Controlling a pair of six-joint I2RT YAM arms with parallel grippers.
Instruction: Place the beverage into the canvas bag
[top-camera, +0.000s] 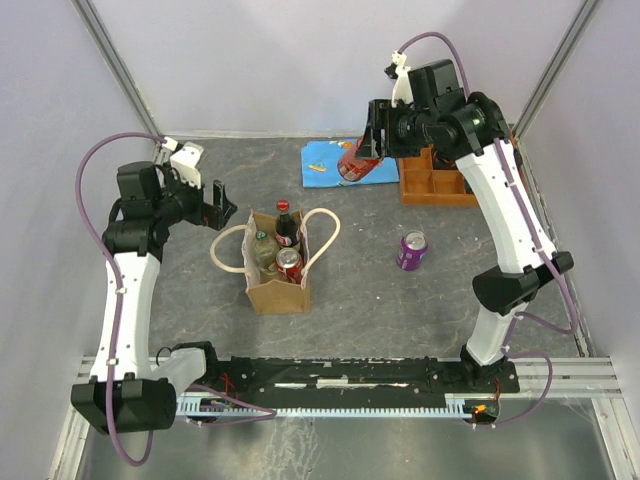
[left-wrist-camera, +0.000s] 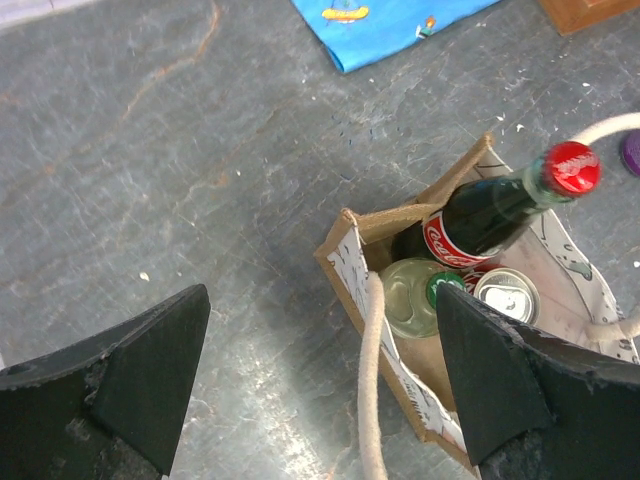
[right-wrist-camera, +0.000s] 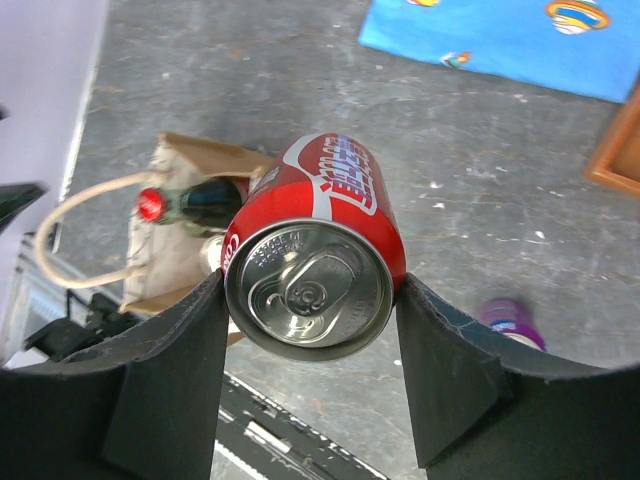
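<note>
My right gripper (top-camera: 372, 140) is shut on a red cola can (top-camera: 355, 163), held in the air over the back of the table. In the right wrist view the can (right-wrist-camera: 315, 270) lies on its side between both fingers, silver top facing the camera. The canvas bag (top-camera: 278, 290) stands upright at centre-left, holding a cola bottle (left-wrist-camera: 480, 215), a green-capped bottle (left-wrist-camera: 415, 295) and a red can (left-wrist-camera: 507, 295). My left gripper (top-camera: 218, 205) hovers open just left of the bag. Nothing sits between its fingers, though a cream handle (left-wrist-camera: 372, 400) runs below them.
A purple can (top-camera: 412, 250) stands on the grey table, right of the bag. A blue cloth (top-camera: 322, 160) lies at the back beneath the held can. A wooden tray (top-camera: 437, 185) sits at the back right. White walls close in the table.
</note>
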